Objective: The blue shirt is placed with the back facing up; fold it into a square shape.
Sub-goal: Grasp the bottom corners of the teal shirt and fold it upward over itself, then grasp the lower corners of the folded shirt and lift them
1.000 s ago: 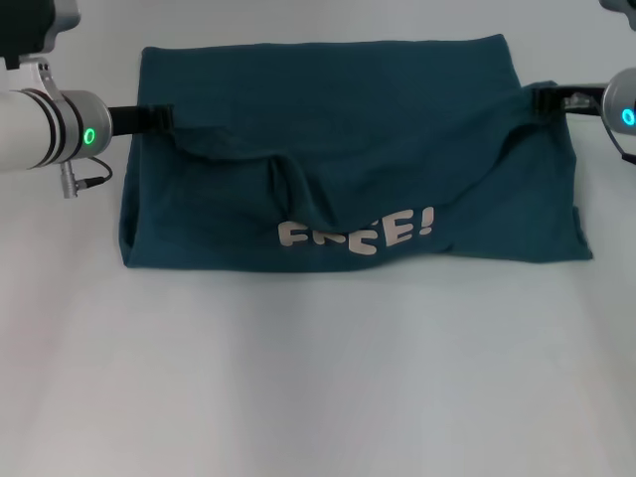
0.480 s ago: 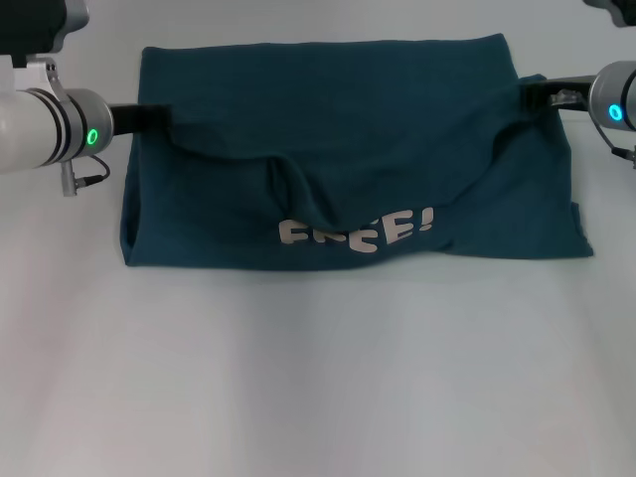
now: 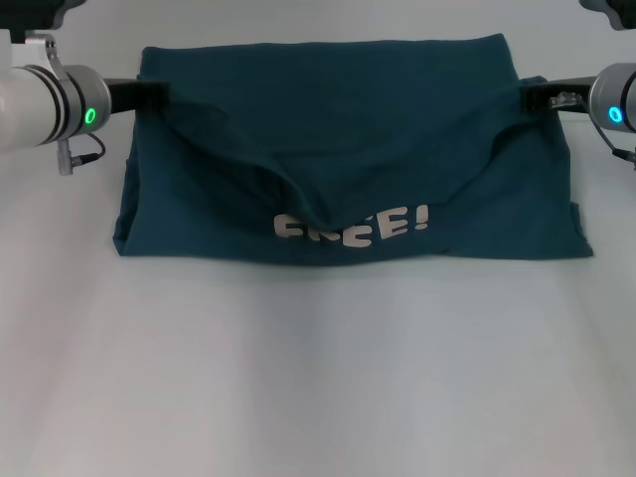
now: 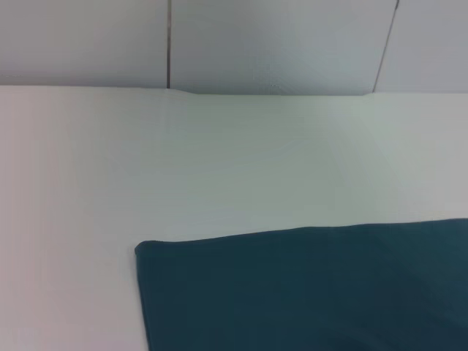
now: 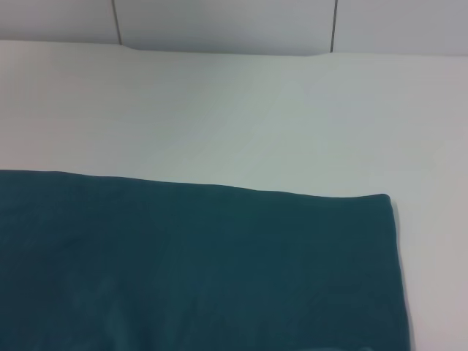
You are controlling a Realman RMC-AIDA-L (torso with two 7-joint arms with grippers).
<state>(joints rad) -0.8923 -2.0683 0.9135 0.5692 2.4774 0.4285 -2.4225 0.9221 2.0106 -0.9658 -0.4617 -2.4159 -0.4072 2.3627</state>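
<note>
The blue shirt [image 3: 348, 129] lies across the far half of the white table, partly folded, with the pale lettering [image 3: 353, 227] showing on the layer under a flap near its front edge. My left gripper [image 3: 151, 95] is shut on the shirt's left edge. At the right edge, my right gripper [image 3: 534, 96] is also shut on the fabric. Cloth sags in a curve between the two held points. In each wrist view only a flat corner of the shirt [image 4: 314, 292] [image 5: 197, 263] shows, and no fingers.
The white table [image 3: 318, 378] stretches bare in front of the shirt. The wrist views show a pale panelled wall [image 4: 168, 44] beyond the table's far edge.
My left gripper has carried its held edge toward the far side of the table, and the shirt's near-left corner has shifted left. The right gripper has moved back only slightly.
</note>
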